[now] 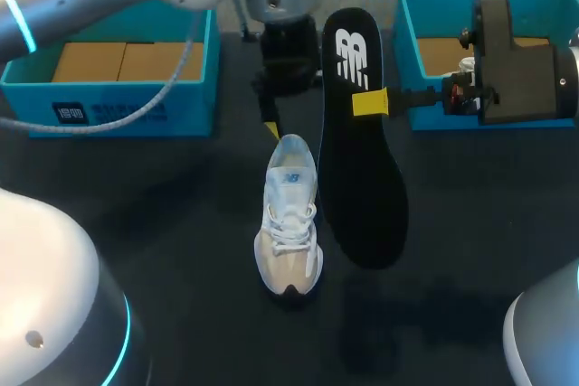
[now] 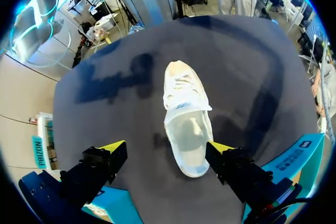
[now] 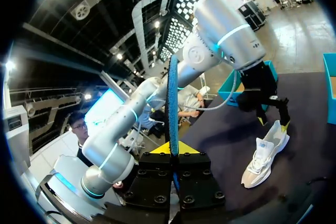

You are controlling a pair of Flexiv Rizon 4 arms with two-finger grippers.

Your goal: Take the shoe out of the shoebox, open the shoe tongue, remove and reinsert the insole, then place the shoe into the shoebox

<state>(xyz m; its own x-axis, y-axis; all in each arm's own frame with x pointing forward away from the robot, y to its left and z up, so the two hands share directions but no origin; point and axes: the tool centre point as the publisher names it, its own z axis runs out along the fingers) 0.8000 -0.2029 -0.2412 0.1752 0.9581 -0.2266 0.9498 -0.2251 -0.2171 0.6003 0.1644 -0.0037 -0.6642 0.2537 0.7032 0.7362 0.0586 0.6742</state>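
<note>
Two end effectors. What has the right end effector (image 3: pixel 172 153) got?
— Its yellow tips pinch the black insole (image 1: pixel 362 187) at one long edge and hold it off the desk (image 1: pixel 163 223), just beside the shoe (image 1: pixel 290 219).
— And the left end effector (image 2: pixel 167 150)?
— Spread wide, gripping nothing. It hangs over the shoe's heel with one finger on either side of the collar. One of them does not touch it; whether the other does, I cannot tell.
— Where is the shoe itself?
— Upright on its sole in the middle of the desk. It is white and beige, laced, toe towards the robot, and outside both boxes.
— Boxes?
— Blue ones. The left shoebox (image 1: pixel 118 110) is at the desk's left rear and the right shoebox (image 1: pixel 404 42) at its right rear, each well apart from the shoe.
</note>
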